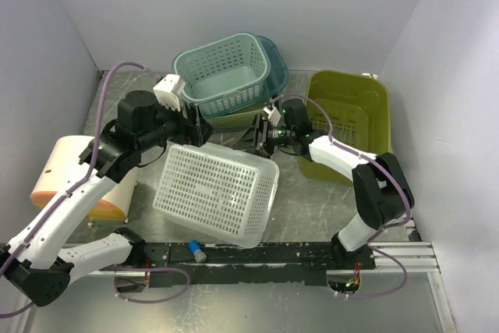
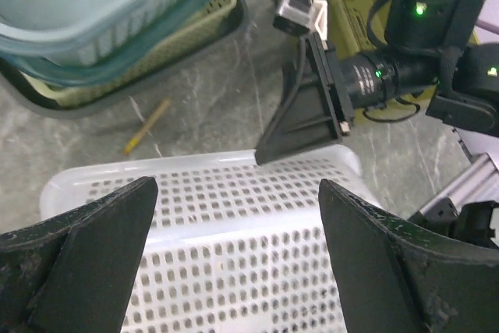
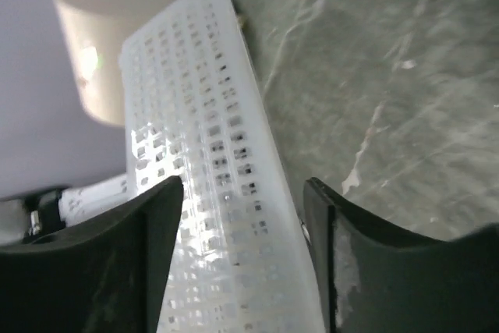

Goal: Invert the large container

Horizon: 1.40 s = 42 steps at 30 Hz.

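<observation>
Top view: high, behind arm bases, looks down over whole table (image 1: 312,208). Left wrist view: close, looks across white basket (image 2: 234,255) toward right gripper (image 2: 312,126). Right wrist view: very close, along basket wall (image 3: 226,216). All three share basket.

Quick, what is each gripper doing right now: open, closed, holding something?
Left gripper: open, hovering over the white basket, holding nothing.
Right gripper: open, its fingers either side of the white basket's edge, not clamped.

White basket (image 1: 218,191): perforated, semi-gloss plastic. Table (image 1: 312,208): smooth, grey, marble-patterned surface. Left gripper (image 2: 234,255) fingers (image 2: 93,263): matt black, scuffed plastic.
</observation>
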### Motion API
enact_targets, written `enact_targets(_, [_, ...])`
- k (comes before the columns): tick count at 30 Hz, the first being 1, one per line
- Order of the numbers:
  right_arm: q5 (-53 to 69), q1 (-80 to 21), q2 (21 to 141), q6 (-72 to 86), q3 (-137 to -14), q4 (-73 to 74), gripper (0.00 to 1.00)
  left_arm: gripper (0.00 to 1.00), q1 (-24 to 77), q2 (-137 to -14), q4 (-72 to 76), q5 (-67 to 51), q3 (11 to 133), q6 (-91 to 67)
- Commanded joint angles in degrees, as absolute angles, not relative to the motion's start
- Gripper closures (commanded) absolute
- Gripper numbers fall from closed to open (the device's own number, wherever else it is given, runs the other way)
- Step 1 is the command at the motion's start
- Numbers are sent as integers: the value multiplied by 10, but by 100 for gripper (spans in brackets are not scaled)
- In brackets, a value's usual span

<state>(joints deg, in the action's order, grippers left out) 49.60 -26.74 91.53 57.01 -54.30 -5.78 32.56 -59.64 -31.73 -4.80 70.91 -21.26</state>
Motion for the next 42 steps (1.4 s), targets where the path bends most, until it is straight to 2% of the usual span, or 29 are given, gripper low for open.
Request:
enact_targets(1, [361, -269, 931, 474, -597, 64, 25, 4, 323, -596, -240, -114, 670, -259])
enact_targets(5, [226, -269, 928, 393, -683, 196, 7, 4, 323, -598, -247, -86, 665, -251])
enact_targets(7, [146, -269, 920, 359, -722, 253, 3, 4, 323, -601, -258, -76, 672, -243])
enact_targets(11, [-2, -265, 889, 309, -771, 322, 2, 4, 323, -599, -237, -70, 654, -245])
enact_targets(14, [-124, -260, 855, 290, -778, 336, 2, 4, 339, -599, -143, -152, 564, -280])
enact_targets(19, [-302, -241, 825, 272, -751, 328, 0, 4, 485, -632, -110, -20, 531, -277])
enact_targets(23, [-235, -159, 868, 271, -747, 331, 1, 4, 523, -656, -109, -5, 516, -287])
enact_targets(29, [-157, -154, 923, 269, -752, 286, 4, 4, 541, -654, -106, 13, 487, -302])
enact_targets(32, [-169, -154, 950, 280, -762, 289, 13, 4, 543, -642, -112, 29, 476, -309])
enact_targets(33, [-178, -154, 953, 283, -764, 291, 19, 4, 543, -637, -112, 33, 472, -312])
enact_targets(40, [-190, -153, 920, 281, -773, 291, 93, 4, 543, -619, -112, 39, 454, -315])
enact_targets(41, [-186, -153, 908, 283, -777, 292, 100, 4, 543, -619, -113, 40, 456, -314])
enact_targets(42, [-179, -152, 896, 284, -780, 290, 100, 4, 543, -619, -116, 41, 457, -313])
